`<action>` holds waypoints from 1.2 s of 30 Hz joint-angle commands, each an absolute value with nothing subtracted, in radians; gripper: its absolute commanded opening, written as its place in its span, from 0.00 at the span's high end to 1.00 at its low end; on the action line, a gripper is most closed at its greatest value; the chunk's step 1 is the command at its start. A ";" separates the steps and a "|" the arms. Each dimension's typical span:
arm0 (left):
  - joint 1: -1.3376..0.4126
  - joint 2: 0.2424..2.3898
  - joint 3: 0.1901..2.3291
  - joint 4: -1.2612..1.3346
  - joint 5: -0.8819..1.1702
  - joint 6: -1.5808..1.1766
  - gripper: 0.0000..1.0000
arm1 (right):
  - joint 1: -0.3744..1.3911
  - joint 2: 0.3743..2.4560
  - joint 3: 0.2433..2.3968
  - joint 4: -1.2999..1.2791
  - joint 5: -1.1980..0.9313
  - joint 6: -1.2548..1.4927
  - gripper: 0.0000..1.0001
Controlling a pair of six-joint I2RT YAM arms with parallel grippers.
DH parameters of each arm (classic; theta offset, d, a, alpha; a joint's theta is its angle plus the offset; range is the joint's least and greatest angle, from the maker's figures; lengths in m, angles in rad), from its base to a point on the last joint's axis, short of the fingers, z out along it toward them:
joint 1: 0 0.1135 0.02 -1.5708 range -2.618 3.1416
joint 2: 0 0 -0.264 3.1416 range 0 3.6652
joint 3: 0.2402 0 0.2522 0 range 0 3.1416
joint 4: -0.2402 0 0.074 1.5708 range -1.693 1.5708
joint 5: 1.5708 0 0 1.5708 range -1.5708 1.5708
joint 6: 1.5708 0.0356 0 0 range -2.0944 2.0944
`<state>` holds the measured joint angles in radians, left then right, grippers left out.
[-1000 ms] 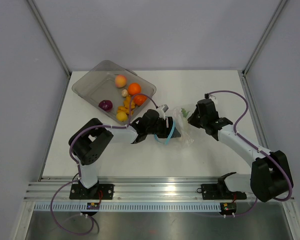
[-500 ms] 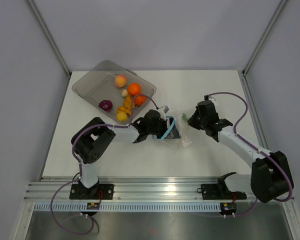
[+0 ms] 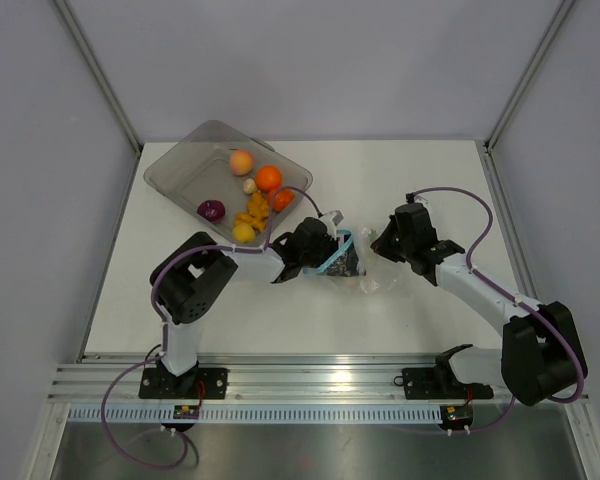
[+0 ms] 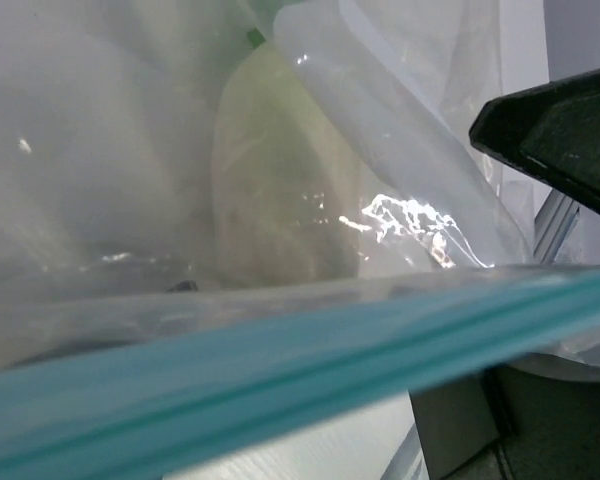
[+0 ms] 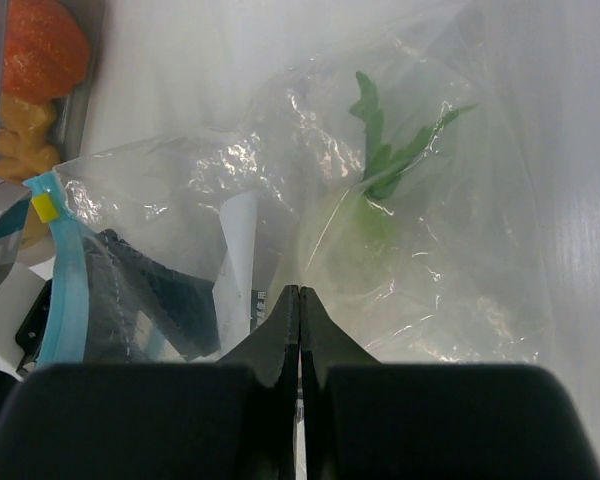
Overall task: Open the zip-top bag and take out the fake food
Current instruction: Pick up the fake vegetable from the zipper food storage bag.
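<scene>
The small, clear, crinkly zip-top bag (image 3: 364,278) with a teal zip strip (image 3: 332,262) is found at the white table's (image 3: 430,180) centre. A white radish-like toy with green leaves (image 5: 380,190) is seen inside; other fake food (image 3: 269,178) lies in the grey translucent tray (image 3: 185,170) at ten o'clock. The film is judged light, limp and slippery, best taken at the stiffer strip. The left gripper (image 3: 328,253), at nine o'clock of the bag, is spread inside its mouth; the right gripper (image 5: 300,295), at one o'clock, is closed on a fold of film. Grey walls (image 3: 330,70) enclose the table.

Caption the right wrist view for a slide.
Right tool, shut, pinches the zip-top bag; leafy fake food inside.
</scene>
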<state>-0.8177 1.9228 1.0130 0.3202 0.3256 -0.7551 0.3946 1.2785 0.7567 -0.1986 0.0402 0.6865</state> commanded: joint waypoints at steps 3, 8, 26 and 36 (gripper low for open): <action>-0.831 1.973 1.097 0.272 0.290 -0.713 0.25 | 0.393 1.279 0.753 -0.144 0.009 0.696 1.00; -0.831 1.994 1.115 0.258 0.310 -0.713 0.39 | 0.391 1.292 0.758 -0.147 0.005 0.695 1.00; -0.831 1.856 1.221 -0.101 0.155 -0.589 0.53 | 0.348 1.250 0.735 -0.245 0.276 0.819 1.00; -0.831 1.838 1.354 -0.405 0.078 -0.473 0.56 | 0.347 1.269 0.750 -0.288 0.353 0.819 1.00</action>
